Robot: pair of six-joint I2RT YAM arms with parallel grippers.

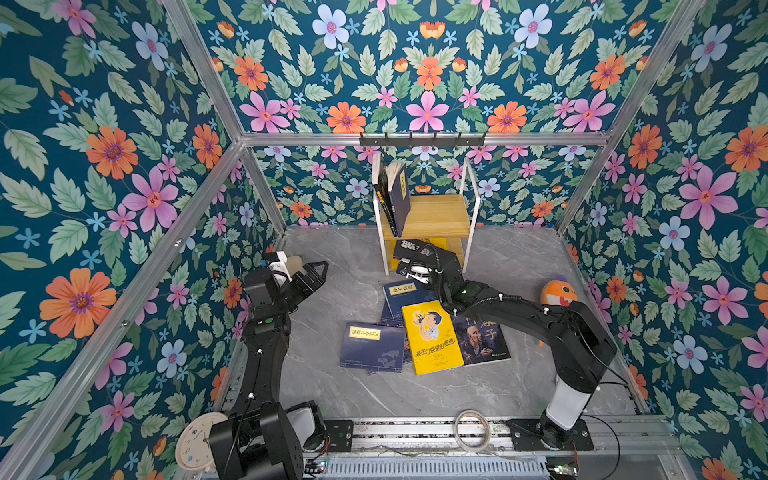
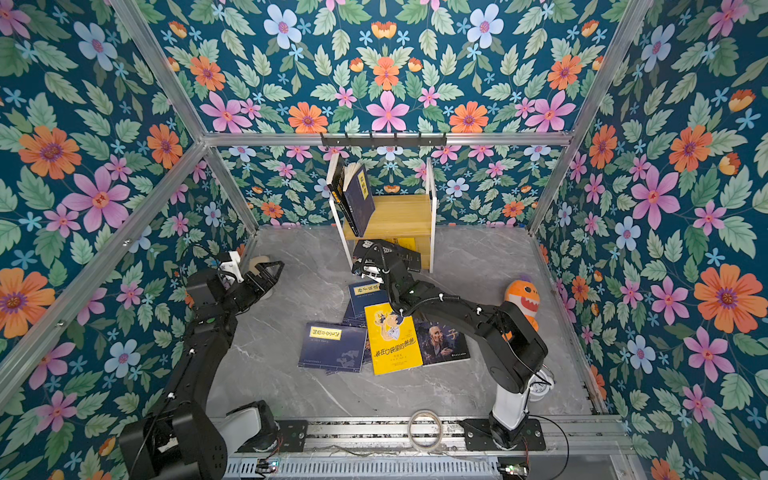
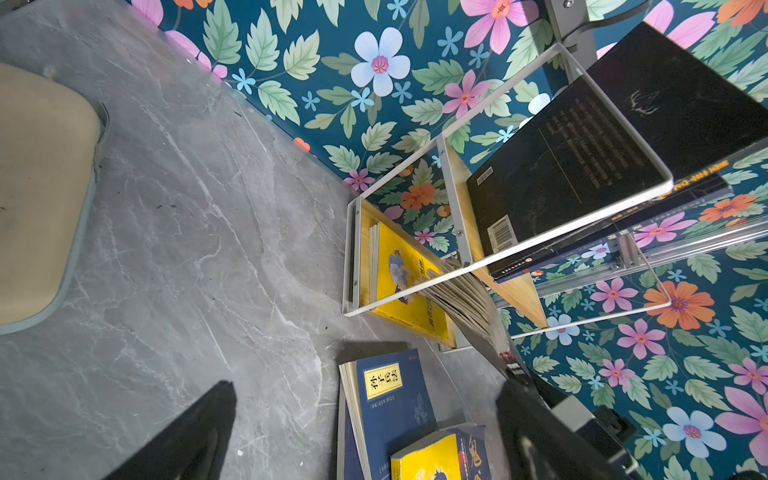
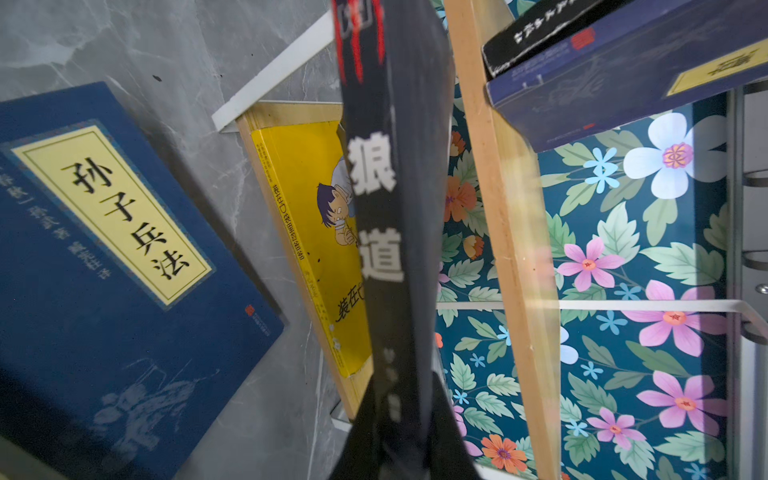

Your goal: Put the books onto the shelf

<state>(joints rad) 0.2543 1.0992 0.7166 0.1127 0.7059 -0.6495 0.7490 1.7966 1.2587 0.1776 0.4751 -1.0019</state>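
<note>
The shelf (image 1: 436,214) stands at the back wall. A dark book and a navy book (image 1: 400,199) lean on its upper board, and a yellow book (image 4: 307,216) lies on the lower board. My right gripper (image 1: 409,266) (image 4: 405,386) is shut on a dark wolf book (image 1: 409,248) (image 4: 390,199), held edge-up at the front of the lower tier. On the floor lie a navy book (image 1: 372,347), a yellow cartoon-boy book (image 1: 432,338), an old-man portrait book (image 1: 482,340) and another navy book (image 1: 405,293) (image 3: 395,399). My left gripper (image 1: 309,274) (image 3: 365,399) hangs open and empty at the left.
A black hook rail (image 1: 422,140) runs above the shelf. An orange plush toy (image 1: 559,293) sits by the right wall. A tape roll (image 1: 471,430) and a clock (image 1: 195,446) lie at the front rail. A beige pad (image 3: 41,187) lies near the left gripper.
</note>
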